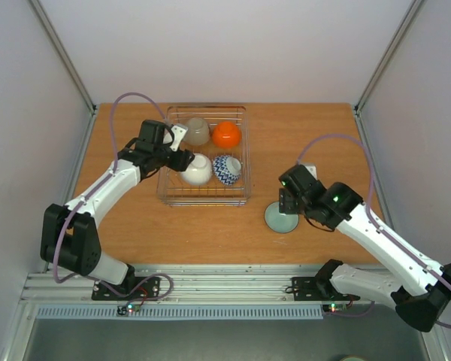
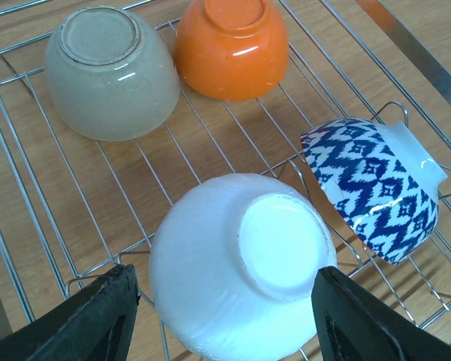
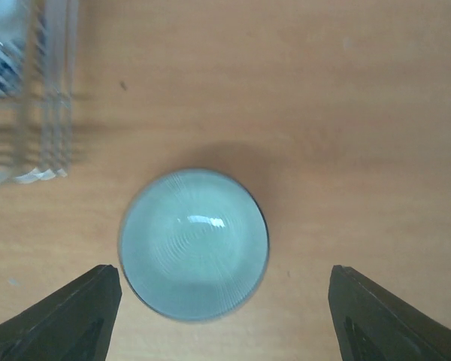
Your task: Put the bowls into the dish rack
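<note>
Top external view showed the dish rack (image 1: 204, 201) at centre-left of the table (image 1: 323, 135) w/ four bowls already inside: beige bowl (image 1: 198, 131) and orange bowl (image 1: 226, 134) in the far row, white bowl (image 1: 196, 170) and zigzag bowl (image 1: 227, 170) in the near row. The grey-green bowl (image 1: 282, 218) sat outside, upright on the wood near the rack's near right corner. The right gripper (image 3: 224, 267) hung directly above it, fingers spread wide and clear of the rim on both sides; nothing held. The left gripper (image 2: 219, 271) was over the rack, fingers apart and straddling the upturned white bowl; whether the pads pressed on it or stood free could not be told. Handling est.: glazed ceramic, rigid, no give under the pads, slick, and liable to chip against wire or a neighbouring bowl; weight looked modest. Recommended hold: across the rim at opposite sides, or one finger inside and one outside the wall, w/ firm but not hard closure. Clearances: open wood lay to the right and near side of the grey-green bowl, so a straight lift looked unobstructed. The rack wall stood low, so only a small rise should be req'd to cross it. Free room inside looked tight: bowls filled the centre and right, and the left gripper occupied the left portion, so any placement carried contact risk.
</note>
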